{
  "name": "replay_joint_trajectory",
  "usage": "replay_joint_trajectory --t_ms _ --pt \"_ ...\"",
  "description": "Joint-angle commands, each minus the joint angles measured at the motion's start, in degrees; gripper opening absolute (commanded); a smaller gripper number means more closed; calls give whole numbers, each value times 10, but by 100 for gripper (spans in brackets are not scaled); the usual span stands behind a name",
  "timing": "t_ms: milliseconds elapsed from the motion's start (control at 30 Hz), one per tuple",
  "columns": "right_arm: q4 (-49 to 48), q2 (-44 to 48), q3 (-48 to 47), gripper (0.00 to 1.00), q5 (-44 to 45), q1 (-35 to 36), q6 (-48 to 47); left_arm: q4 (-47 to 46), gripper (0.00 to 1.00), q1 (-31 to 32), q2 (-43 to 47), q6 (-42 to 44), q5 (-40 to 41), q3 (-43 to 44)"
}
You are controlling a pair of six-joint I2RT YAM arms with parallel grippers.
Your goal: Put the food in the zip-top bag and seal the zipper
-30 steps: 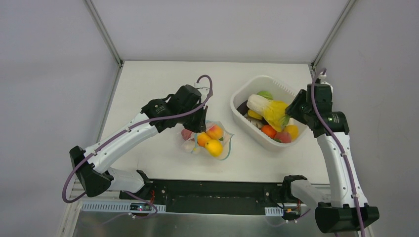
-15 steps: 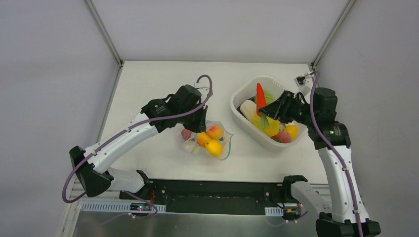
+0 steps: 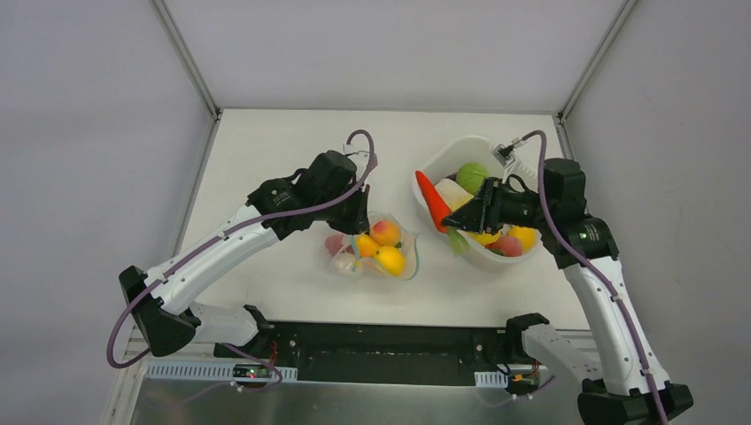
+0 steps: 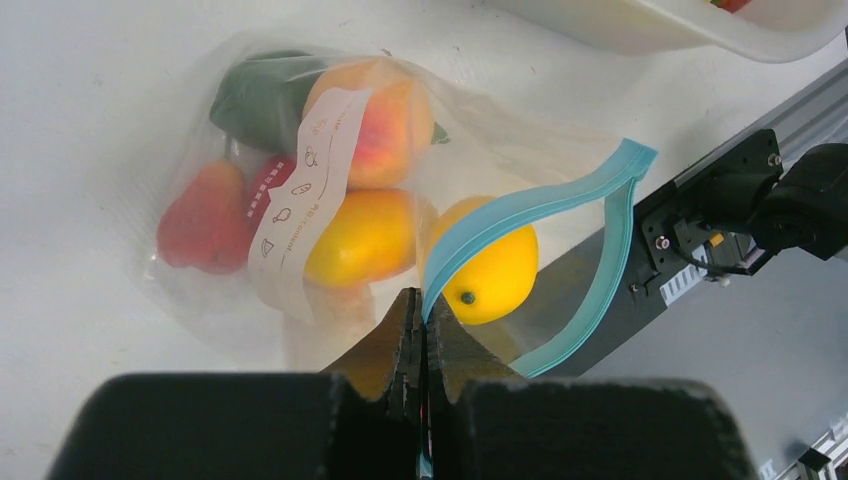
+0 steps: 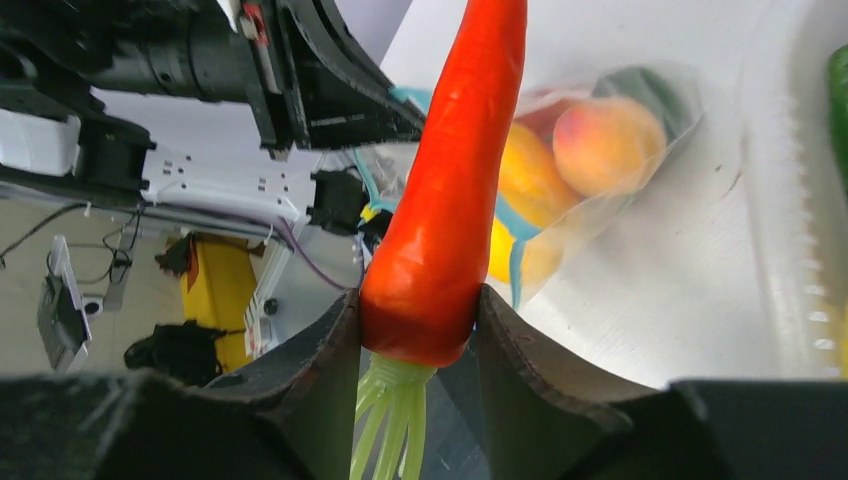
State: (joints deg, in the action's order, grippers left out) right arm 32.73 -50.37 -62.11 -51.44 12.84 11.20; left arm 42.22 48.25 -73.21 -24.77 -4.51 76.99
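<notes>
Zip-top bag [image 3: 372,251] is lying on the counter [image 3: 266,159], near-centre, with its mouth facing roughly 3 o'clock in the top view. Several food pieces are sitting inside it: a peach [image 4: 375,120], an orange fruit [image 4: 365,238], a red piece [image 4: 200,220] and something dark green [image 4: 262,95]. A yellow lemon [image 4: 495,275] is lying right at the mouth, half under the lip.

Left fingers [image 4: 395,345] are pressing fully together on one lip of the zipper [image 4: 540,205], lifting it so the mouth is gaping. The other lip is curving away separately, so nothing is sealed.

At about 2 o'clock from the bag, right fingers [image 5: 320,350] are clamping partway closed around the thick end of a carrot [image 5: 450,200]. It is hanging in the air over the tub's left edge, tip pointing toward 11 o'clock, green stalk trailing below.

Farther right, the white tub [image 3: 474,142] is holding more food: a green piece [image 3: 474,174], plus yellow and red ones partly hidden by the arm.

Judging progress: loading is partway through. The carrot is yet to go in, the tub is not emptied, and zipping is not started.
</notes>
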Motion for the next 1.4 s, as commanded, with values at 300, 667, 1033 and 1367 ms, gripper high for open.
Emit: replay_joint_trajectory --t_ms 300,667,1033,1367 --pt "16 -39 9 9 136 244 -35 -35 0 -8 23 -30 17 -3" --pt "57 -114 -9 13 243 301 -50 -31 0 -8 34 -28 12 -7" --pt "43 -267 -139 15 322 309 56 -38 0 -8 38 -30 -11 -20" --pt "38 -352 -229 23 392 358 111 -54 0 -8 40 -45 -38 -24"
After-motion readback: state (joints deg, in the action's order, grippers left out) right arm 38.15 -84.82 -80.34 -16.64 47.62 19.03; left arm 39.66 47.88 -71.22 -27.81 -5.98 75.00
